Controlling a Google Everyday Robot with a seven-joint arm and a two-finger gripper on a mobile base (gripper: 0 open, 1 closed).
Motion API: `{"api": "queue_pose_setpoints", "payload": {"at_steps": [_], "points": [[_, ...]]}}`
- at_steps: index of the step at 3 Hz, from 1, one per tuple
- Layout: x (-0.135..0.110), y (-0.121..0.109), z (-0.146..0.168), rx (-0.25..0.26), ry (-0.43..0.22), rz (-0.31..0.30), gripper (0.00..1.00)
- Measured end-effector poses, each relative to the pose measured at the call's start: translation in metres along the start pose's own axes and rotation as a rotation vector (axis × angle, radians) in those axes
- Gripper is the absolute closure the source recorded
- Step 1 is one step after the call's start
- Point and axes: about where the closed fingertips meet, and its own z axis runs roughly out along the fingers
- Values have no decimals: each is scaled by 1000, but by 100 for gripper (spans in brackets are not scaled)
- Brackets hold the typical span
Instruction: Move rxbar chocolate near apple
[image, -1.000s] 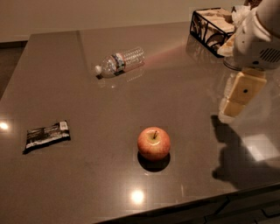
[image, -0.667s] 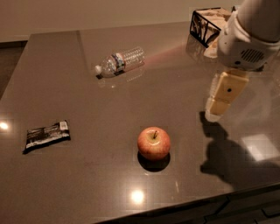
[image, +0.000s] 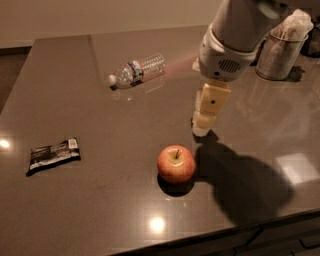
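Observation:
The rxbar chocolate (image: 53, 154), a flat black wrapper with white lettering, lies on the dark table at the left. The red-and-yellow apple (image: 176, 164) stands upright near the table's front middle. My gripper (image: 202, 127) hangs down from the white arm at the upper right, well above the table, a little behind and to the right of the apple. It is far to the right of the rxbar and holds nothing that I can see.
A clear plastic water bottle (image: 137, 70) lies on its side at the back middle. A metal mesh cup (image: 279, 55) with white packets stands at the back right. The table's front edge (image: 210, 235) runs along the bottom.
The arm and gripper have swung left across the table, from the right side to just behind the apple. The view has not shifted, and the apple, bottle and rxbar appear in the same places.

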Motion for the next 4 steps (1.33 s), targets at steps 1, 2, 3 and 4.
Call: {"api": "queue_pose_setpoints", "payload": {"at_steps": [1,2,3,4], "points": [[-42,-11,18,-35,-7,-47,0],[-100,-11,49,-89,1,-132,0],[-133,-2,72,-120,19,-195,0],[-156,11,89,-127,31,-245,0]]}}
